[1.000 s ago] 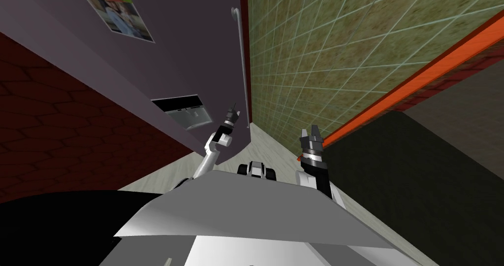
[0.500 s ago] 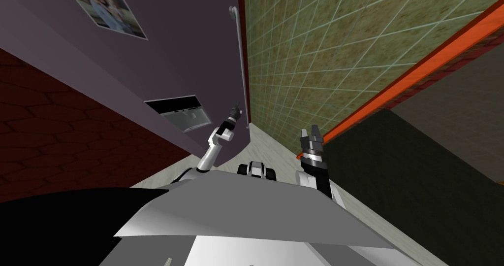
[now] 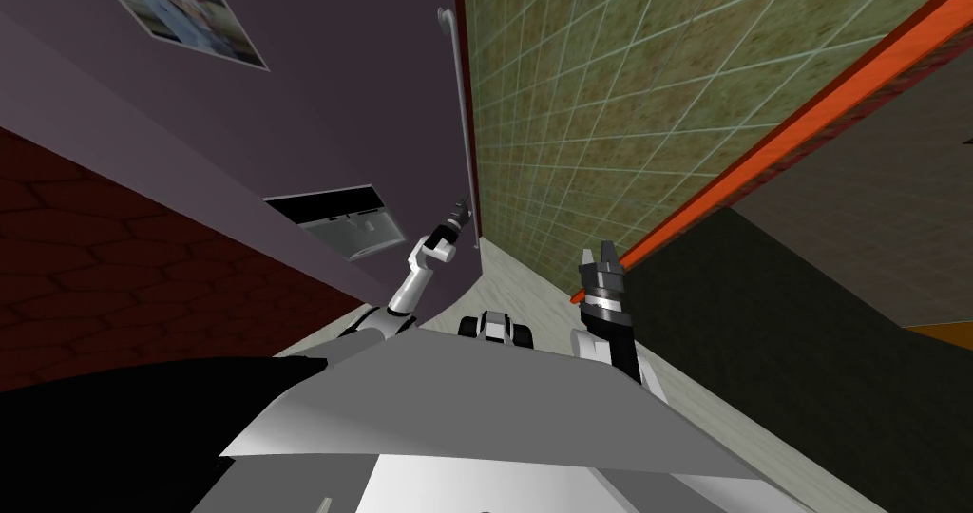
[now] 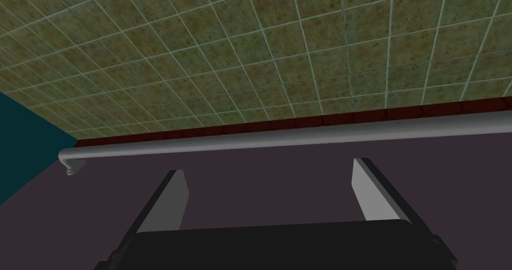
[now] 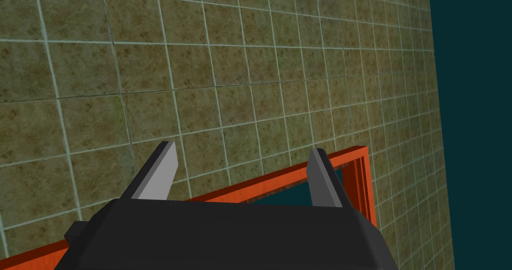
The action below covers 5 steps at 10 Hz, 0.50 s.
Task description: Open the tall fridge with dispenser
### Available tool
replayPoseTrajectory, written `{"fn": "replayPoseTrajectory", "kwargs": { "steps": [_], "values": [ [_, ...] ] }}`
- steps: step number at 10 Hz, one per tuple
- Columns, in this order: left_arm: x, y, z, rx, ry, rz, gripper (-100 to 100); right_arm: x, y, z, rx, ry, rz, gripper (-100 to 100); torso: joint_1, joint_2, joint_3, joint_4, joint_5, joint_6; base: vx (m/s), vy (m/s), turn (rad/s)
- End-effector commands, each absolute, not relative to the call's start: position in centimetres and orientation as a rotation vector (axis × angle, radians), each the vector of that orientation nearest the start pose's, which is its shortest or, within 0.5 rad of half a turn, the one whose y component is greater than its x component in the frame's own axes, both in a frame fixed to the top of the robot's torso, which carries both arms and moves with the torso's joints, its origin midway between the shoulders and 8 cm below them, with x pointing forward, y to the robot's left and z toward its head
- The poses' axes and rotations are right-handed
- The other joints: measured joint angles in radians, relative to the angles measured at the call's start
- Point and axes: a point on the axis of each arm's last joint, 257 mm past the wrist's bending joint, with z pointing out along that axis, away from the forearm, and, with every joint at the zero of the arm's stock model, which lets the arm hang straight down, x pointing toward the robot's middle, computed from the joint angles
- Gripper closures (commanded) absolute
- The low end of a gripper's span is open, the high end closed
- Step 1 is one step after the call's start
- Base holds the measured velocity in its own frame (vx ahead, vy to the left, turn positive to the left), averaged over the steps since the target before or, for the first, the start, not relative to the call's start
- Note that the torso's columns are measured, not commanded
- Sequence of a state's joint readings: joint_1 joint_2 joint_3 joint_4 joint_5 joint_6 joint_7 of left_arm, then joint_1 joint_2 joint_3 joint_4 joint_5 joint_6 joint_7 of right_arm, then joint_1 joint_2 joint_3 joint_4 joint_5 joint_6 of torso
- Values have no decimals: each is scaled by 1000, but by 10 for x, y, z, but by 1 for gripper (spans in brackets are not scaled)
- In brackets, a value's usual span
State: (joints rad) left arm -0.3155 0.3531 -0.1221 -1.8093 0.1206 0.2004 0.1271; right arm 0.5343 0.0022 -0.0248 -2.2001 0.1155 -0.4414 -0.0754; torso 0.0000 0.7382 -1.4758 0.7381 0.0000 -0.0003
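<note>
Item, one tall fridge (image 3: 314,118), closed, door dark purple-grey, standing at our left front beside a green-brown tiled wall (image 3: 665,80). Fitted to the door we count: a recessed dispenser (image 3: 340,218), grey below a black slot; a picture (image 3: 181,13) set higher up; and a long grey handle (image 3: 463,108), a plain bar running along the door's edge nearest the tiled wall. Item, our left gripper (image 3: 460,215), reached out to the lower stretch of that bar, just beside the dispenser's level. Seen from its own wrist, its two blades stand wide apart over the door face, and the handle (image 4: 300,134) crosses just beyond their tips; we see no contact with it. Item, our right gripper (image 3: 599,251), held up on our right, well apart from the fridge, blades likewise spread and holding nothing.
</note>
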Motion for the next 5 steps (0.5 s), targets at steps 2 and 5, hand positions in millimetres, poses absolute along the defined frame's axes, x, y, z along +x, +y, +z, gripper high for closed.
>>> {"fn": "replayPoseTrajectory", "kwargs": {
  "steps": [2, 5],
  "values": [
    [617, 168, -4, -803, 1293, -1339, -100, 363, -287, -36, 755, 771, 1219, 0, 0, 0, 0, 0, 0, 0, 2, 50, -76],
    [631, 161, 11, -792, 1315, -1314, -100, 363, -287, -36, 755, 771, 1219, 0, 0, 0, 0, 0, 0, 1, 3, 48, -77]
  ]
}}
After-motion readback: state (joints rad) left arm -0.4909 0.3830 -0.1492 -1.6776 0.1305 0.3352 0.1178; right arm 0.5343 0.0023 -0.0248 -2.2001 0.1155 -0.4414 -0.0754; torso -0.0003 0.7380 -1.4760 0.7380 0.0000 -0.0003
